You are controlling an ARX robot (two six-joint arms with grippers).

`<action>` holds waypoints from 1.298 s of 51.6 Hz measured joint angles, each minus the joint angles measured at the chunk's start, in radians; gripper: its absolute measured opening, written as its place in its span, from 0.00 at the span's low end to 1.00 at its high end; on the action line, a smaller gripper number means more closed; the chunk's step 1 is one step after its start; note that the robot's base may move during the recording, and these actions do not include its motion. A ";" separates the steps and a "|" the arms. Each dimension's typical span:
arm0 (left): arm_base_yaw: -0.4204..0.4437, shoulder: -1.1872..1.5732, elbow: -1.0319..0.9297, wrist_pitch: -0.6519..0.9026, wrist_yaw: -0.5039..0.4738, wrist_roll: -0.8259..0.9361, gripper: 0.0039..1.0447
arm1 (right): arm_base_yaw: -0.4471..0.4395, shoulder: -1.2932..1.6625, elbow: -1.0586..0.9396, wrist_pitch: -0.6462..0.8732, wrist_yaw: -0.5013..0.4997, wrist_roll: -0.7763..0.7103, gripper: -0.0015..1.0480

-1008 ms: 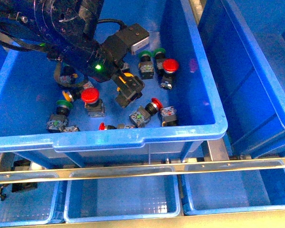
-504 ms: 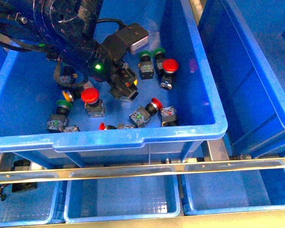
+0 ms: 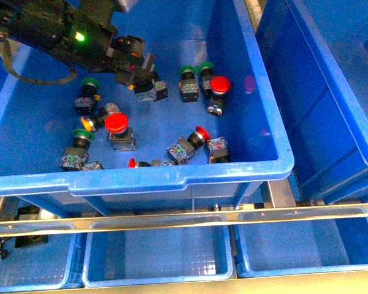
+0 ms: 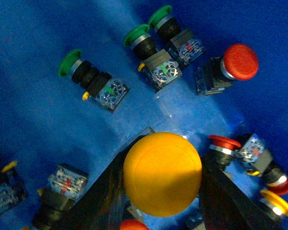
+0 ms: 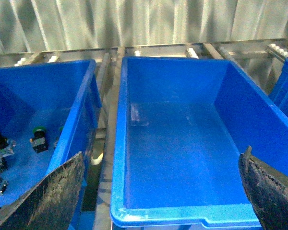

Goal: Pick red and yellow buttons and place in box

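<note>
My left gripper (image 3: 137, 72) is shut on a yellow button (image 4: 162, 173), whose round cap fills the space between the two black fingers (image 4: 103, 196). In the front view the button's grey block (image 3: 153, 90) hangs above the floor of the source tote (image 3: 172, 177). Red buttons (image 3: 220, 84) (image 3: 116, 122) (image 3: 200, 131) and another yellow one (image 3: 89, 124) lie on that floor among green-capped switches (image 3: 186, 70). My right gripper (image 5: 163, 196) is open and empty above the box (image 5: 173, 143), a deep blue tote with nothing in it.
Green-capped switches (image 4: 69, 62) (image 4: 136, 36) lie beneath the held button, with a red one (image 4: 240, 61) beside them. Small shallow blue trays (image 3: 156, 251) sit below the tote's near rim behind a metal rail (image 3: 184, 217). The box's wall (image 3: 331, 92) rises at the right.
My left gripper has lifted the yellow button from the middle of the tote floor and drawn it back and to the left. The other buttons have not moved.
</note>
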 joint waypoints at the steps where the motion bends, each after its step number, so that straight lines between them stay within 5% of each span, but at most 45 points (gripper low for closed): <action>1: 0.001 -0.006 -0.006 -0.003 0.004 -0.005 0.33 | 0.000 0.000 0.000 0.000 0.000 0.000 0.93; 24: 0.033 -0.197 -0.156 -0.143 0.200 -0.508 0.33 | 0.000 0.000 0.000 0.000 0.000 0.000 0.93; 46: -0.016 -0.383 -0.293 0.008 0.330 -1.004 0.33 | 0.000 0.000 0.000 0.000 0.000 0.000 0.93; 67: -0.165 -0.462 -0.388 0.082 0.434 -1.053 0.33 | 0.000 0.000 0.000 0.000 0.000 0.000 0.93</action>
